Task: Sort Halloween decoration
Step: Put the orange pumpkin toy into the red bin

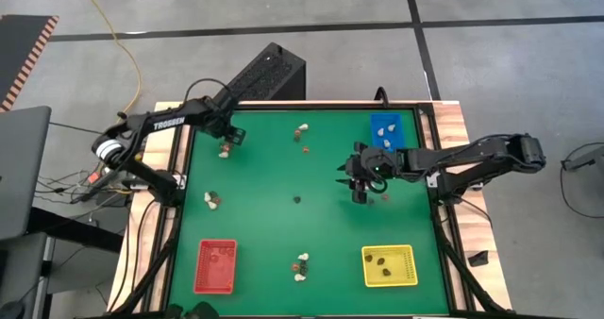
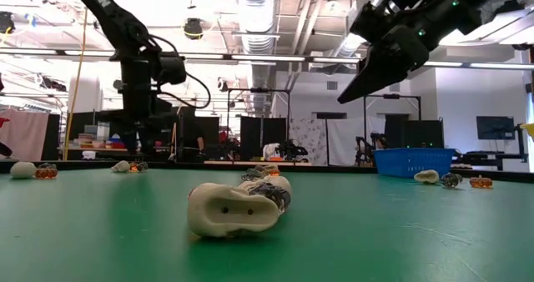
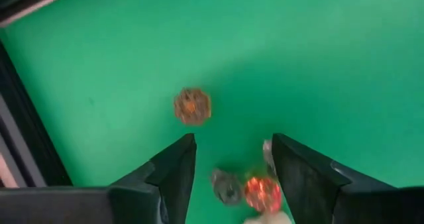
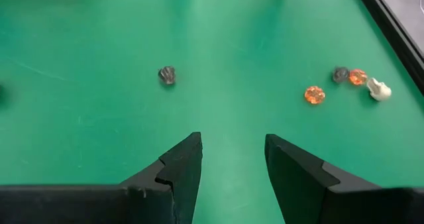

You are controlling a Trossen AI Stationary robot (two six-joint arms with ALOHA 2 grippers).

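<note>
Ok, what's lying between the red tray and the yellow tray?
One small cluster of trinkets, whitish and dark, between the red tray and yellow tray; the high view shows it.

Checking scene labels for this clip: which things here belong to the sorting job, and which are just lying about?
Job:
- trinkets scattered on the mat
- red tray
- yellow tray
- blue tray
- left hand
- right hand

Lying about:
- yellow cable on the floor
- black case

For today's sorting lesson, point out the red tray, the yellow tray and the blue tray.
red tray [image 1: 199, 275]: high view, its left rim.
yellow tray [image 1: 366, 267]: high view, its left rim.
blue tray [image 1: 374, 121]: high view, its far-left corner.
</note>
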